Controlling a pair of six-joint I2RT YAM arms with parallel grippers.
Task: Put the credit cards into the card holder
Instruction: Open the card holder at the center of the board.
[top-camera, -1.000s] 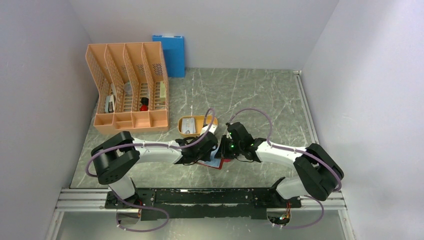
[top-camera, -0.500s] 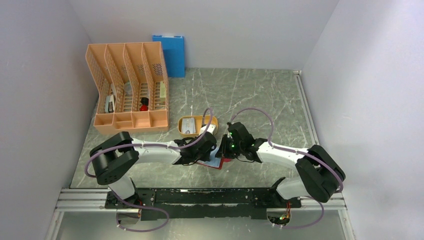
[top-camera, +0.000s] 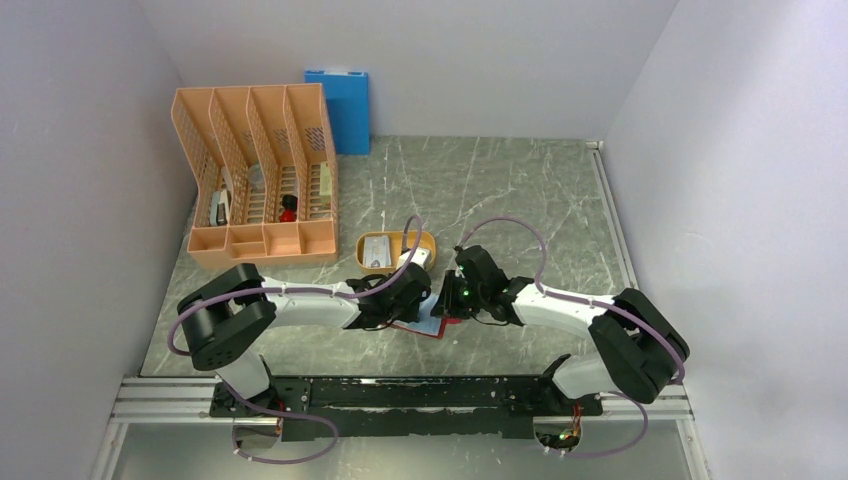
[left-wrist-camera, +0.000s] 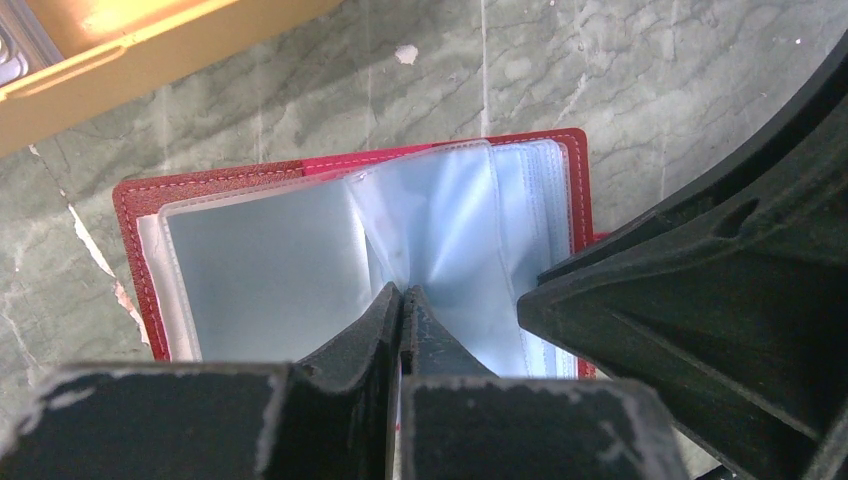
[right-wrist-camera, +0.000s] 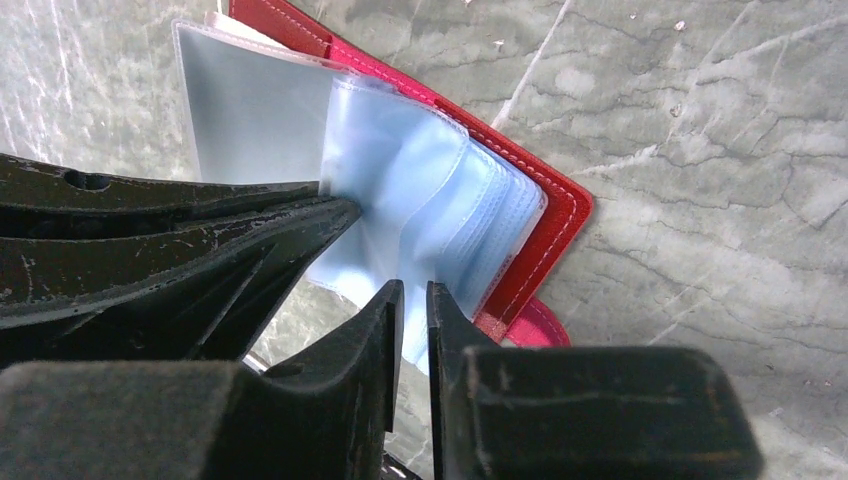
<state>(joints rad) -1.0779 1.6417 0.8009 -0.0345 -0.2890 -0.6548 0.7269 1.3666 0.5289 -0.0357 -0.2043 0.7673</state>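
Note:
The card holder (top-camera: 433, 326) lies open on the table, dark red with pale blue-grey sleeves (left-wrist-camera: 260, 270) fanned up and a small red tab (right-wrist-camera: 535, 325). My left gripper (left-wrist-camera: 402, 291) is shut, its tips pressed against the sleeves near the fold. From the other side my right gripper (right-wrist-camera: 408, 285) hovers over the sleeves' edge (right-wrist-camera: 480, 215), its jaws a narrow slit apart with the sleeves showing between them. One grey credit card (top-camera: 376, 251) lies in the orange oval tray (top-camera: 420, 243) just behind the holder.
An orange file organiser (top-camera: 260, 180) stands at the back left, with a blue folder (top-camera: 338, 108) leaning on the back wall. The tray's edge (left-wrist-camera: 150, 45) is close beyond the holder. Walls close in on both sides.
My right gripper's jaws have parted slightly. Both arms have stayed over the card holder, nearly still.

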